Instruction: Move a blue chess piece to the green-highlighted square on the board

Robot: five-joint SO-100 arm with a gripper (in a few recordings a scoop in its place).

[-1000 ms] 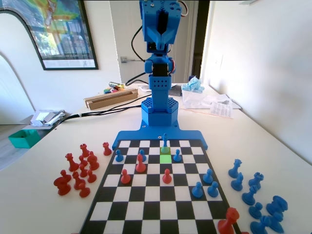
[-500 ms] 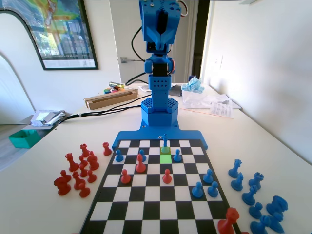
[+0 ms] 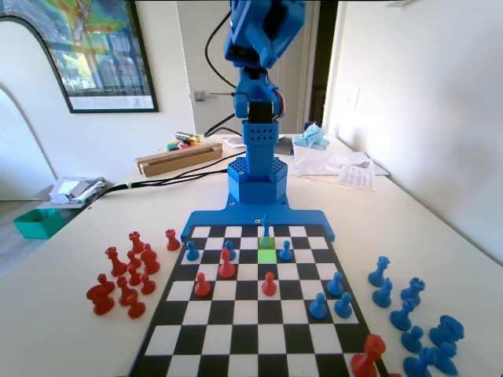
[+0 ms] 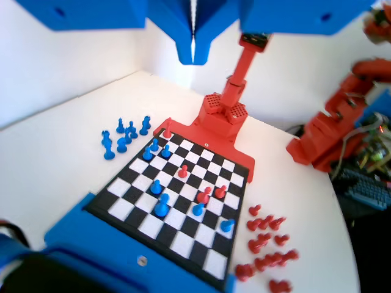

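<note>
Approach step, by my reading: the tool, jaws together and empty, hangs high over the board. The piece stands upper centre, just behind the green square. Next: descend, open, grasp.

Opposed views sharing the board

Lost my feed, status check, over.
Gripper shut, empty, high above the board. Blue chess piece on second row from far edge, just behind the green-highlighted square. Square free; blue pawns on both sides.
</note>
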